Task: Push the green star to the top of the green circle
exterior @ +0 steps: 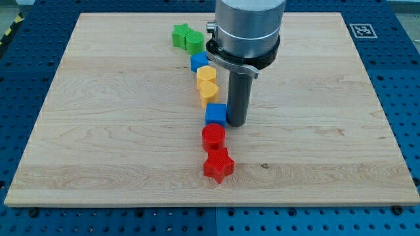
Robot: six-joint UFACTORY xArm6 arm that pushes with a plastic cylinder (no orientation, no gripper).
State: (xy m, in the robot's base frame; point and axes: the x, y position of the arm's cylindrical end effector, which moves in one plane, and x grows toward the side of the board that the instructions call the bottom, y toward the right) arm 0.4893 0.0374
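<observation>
One wooden board point(98, 131) on blue pegboard point(407, 98); my tip point(237, 124) touches the blue cube point(216, 114); jaws none.

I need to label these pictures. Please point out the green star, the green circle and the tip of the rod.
green star point(180, 35): camera view, its top face.
green circle point(194, 42): camera view, its top face.
my tip point(236, 124): camera view, the rod's very lower end.
</observation>
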